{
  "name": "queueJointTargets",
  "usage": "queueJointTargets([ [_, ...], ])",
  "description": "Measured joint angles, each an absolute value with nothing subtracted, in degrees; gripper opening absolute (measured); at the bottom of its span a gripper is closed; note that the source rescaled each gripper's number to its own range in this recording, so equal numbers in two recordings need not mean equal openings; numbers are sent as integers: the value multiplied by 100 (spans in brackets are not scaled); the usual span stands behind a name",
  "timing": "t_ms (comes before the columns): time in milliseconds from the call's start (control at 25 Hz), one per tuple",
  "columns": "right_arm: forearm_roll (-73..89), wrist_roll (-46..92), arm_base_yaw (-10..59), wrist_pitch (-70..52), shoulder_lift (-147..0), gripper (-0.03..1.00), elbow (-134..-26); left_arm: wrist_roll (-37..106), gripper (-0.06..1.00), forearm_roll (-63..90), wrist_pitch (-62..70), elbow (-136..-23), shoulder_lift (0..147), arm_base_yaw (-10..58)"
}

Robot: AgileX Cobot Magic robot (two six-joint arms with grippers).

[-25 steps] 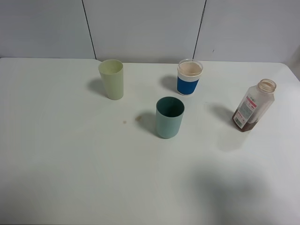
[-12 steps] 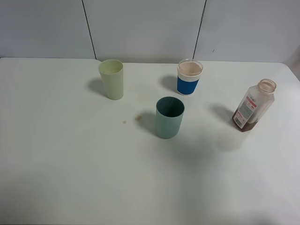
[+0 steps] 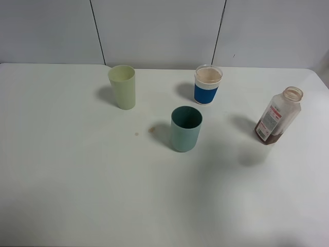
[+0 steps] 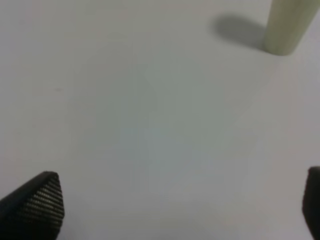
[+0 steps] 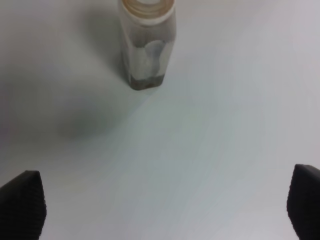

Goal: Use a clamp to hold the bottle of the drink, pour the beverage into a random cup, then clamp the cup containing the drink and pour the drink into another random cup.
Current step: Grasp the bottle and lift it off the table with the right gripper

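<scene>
Holding brown liq. [image 3: 268, 138], prob. little: bottle [image 3: 281, 109].

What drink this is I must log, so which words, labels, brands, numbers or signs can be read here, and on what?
No text can be read anywhere in these pictures.
Label on the bottle: white with red print, too small to read from the high view and blurred in the right wrist view.
Blue-banded cup: no lettering visible.
Teal-green cup: plain, no text.
Pale yellow-green cup: plain, no text.
</scene>
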State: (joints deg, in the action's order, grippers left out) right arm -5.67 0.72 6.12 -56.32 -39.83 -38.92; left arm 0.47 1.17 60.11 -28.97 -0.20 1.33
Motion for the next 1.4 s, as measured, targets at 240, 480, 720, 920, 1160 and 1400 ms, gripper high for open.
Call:
queueJointTargets([
  [240,-928,138,633,-6052,-3983,95,-3899,47,89,117,6011,-2897,-20,133],
  [480,-1539,151,633,-6259,-3983,95,-3899,47,89,117,6011,-2897,-20,133],
  [720,-1960,322,633,-6240,-3983,95,-3465,47,89,117,6011,-2897,-20,133],
  [920,-2546,570,633,-6078,-3983,95,-3228,47,89,117,6011,-2897,-20,133],
  [1160,-3531,631,633,-5815,-3983,95,-3224,47,89,117,6011,-2897,-20,133],
  [1400,-3760,720,633,-5126,-3983,95,-3222,47,89,117,6011,-2897,-20,133],
])
